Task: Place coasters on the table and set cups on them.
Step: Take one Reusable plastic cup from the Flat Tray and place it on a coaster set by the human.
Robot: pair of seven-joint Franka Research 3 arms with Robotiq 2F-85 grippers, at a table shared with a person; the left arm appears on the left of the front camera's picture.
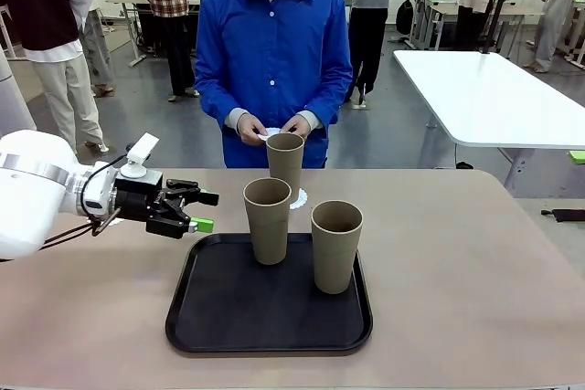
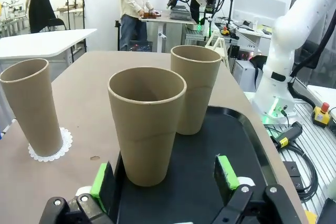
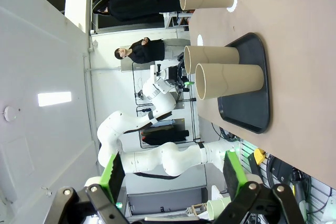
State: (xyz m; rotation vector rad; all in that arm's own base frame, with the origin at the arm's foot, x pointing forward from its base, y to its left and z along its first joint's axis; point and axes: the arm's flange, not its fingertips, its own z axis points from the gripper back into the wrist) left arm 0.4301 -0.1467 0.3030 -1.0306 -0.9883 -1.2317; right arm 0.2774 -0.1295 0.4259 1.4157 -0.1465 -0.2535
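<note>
One cup set on its coaster just beyond the tray; second cup and third cup left on the tray, awaiting coasters; left jaws released beside the tray; right jaws released, empty.

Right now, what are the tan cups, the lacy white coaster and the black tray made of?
The cups look like thick paper or card: matte khaki, thin rims. The coaster looks like thin white paper, flat with a lacy scalloped edge. The tray is probably plastic: smooth black, faint sheen on its raised rim.
</note>
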